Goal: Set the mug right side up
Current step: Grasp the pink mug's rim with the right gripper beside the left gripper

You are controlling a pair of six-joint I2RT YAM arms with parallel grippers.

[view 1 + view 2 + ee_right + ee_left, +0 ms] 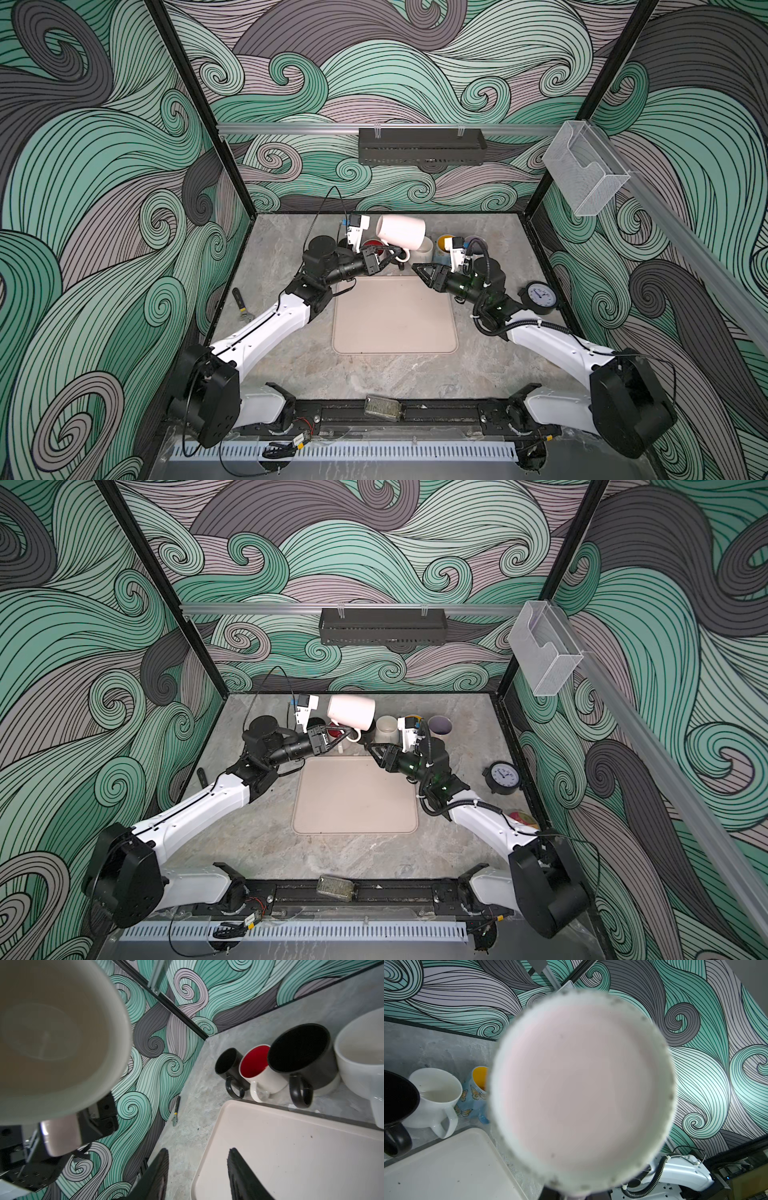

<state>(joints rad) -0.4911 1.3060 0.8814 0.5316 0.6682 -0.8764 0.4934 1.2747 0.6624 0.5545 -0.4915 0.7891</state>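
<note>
The pale pink mug [401, 232] [351, 713] hangs in the air on its side over the back of the table. My left gripper [392, 255] [344, 733] is shut on its handle [60, 1136]. The mug's flat base [581, 1088] fills the left wrist view and hides the jaws there. Its open mouth [52, 1032] faces the right wrist camera. My right gripper [417, 267] [371, 748] [198, 1157] stands open and empty just right of the mug and lower. It is above the back edge of the beige tray [395, 320] [291, 1147].
A row of upright mugs lines the back wall: a small black one [228, 1064], a red-lined one [255, 1061], a large black one [299, 1051], a white one [436, 1093] and a butterfly one [477, 1088]. A clock [540, 297] stands at the right. A hand tool [242, 305] lies at the left.
</note>
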